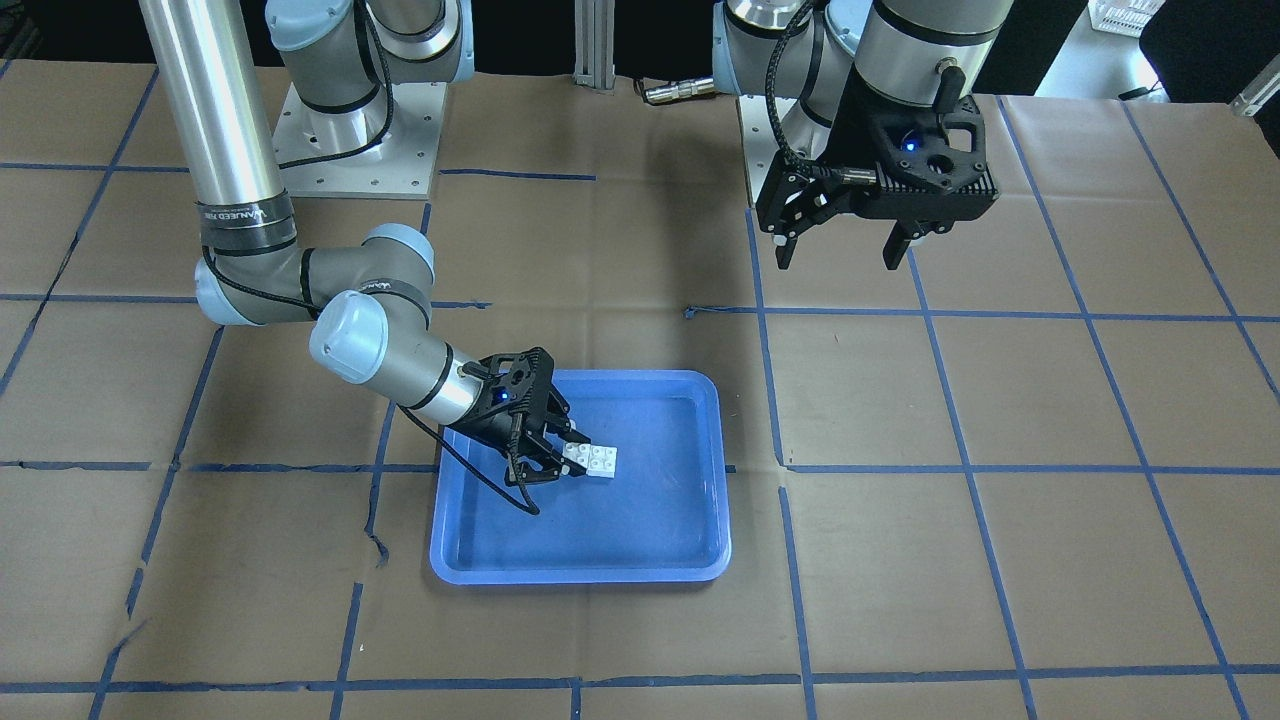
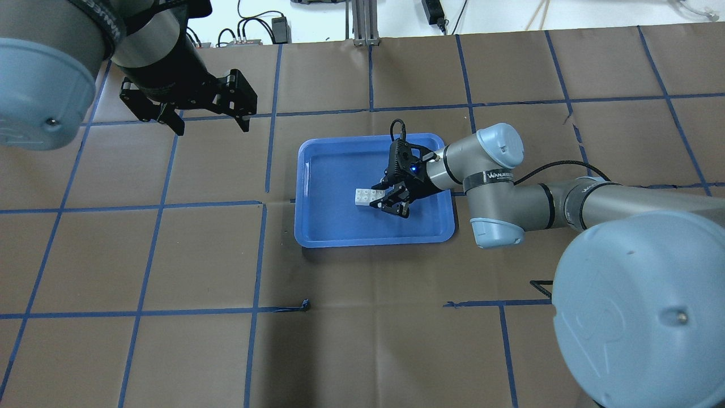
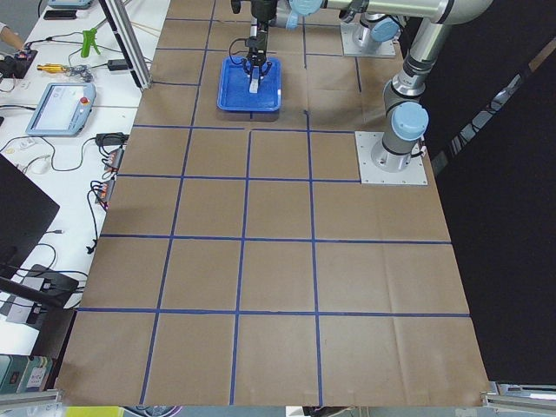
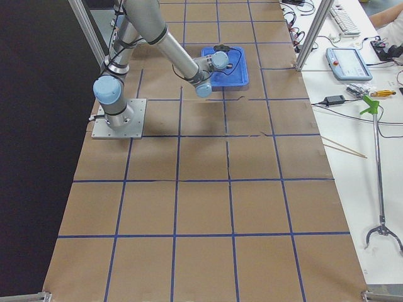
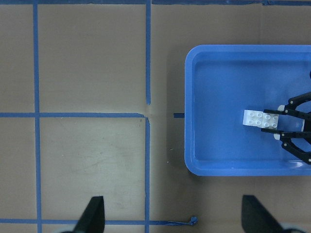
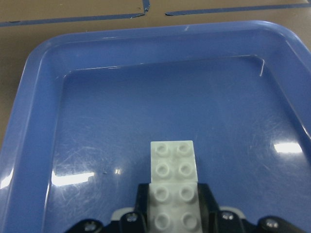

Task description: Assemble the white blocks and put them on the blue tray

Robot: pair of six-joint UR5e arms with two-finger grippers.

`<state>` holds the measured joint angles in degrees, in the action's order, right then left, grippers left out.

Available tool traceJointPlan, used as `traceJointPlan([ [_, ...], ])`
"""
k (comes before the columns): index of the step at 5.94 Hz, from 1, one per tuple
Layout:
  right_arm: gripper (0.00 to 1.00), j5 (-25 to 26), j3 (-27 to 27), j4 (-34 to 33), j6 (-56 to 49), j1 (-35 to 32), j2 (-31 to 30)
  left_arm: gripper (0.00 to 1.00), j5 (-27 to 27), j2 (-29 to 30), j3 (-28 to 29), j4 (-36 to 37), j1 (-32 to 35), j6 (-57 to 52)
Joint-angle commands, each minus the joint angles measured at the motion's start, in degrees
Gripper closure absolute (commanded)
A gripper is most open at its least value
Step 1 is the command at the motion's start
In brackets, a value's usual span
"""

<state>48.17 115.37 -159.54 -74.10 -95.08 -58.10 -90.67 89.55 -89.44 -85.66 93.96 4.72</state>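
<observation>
Two white blocks (image 6: 172, 160) are joined end to end into one short bar with studs up. They lie low over the floor of the blue tray (image 6: 39, 97), near its middle (image 2: 365, 196). My right gripper (image 2: 385, 199) reaches into the tray from its right side, and its fingers close tightly on the near block (image 1: 597, 461). I cannot tell if the bar touches the tray floor. My left gripper (image 2: 207, 122) is open and empty, high over the bare table, far to the left of the tray (image 2: 374, 242). Its wrist view looks down on the tray (image 5: 194, 111) and blocks (image 5: 257, 118).
Brown paper with a blue tape grid (image 2: 266, 204) covers the table. The two arm bases (image 1: 350, 150) stand at the robot's edge. A side bench with tools and a pendant (image 3: 61, 109) runs along the far side.
</observation>
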Motion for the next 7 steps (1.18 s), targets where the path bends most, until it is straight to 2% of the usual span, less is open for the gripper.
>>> traceJointPlan([
  [1, 0.66, -0.1, 0.0, -0.1, 0.0, 0.0, 0.0, 0.01, -0.1, -0.2, 0.0, 0.0, 0.0, 0.0],
  [4, 0.63, -0.3, 0.0, -0.1, 0.0, 0.0, 0.2, 0.01, -0.2, -0.2, 0.0, -0.4, 0.0, -0.1],
  [7, 0.43, -0.5, 0.0, 0.0, 0.4, 0.0, 0.2, 0.01, -0.1, -0.2, 0.1, -0.2, 0.0, -0.1],
])
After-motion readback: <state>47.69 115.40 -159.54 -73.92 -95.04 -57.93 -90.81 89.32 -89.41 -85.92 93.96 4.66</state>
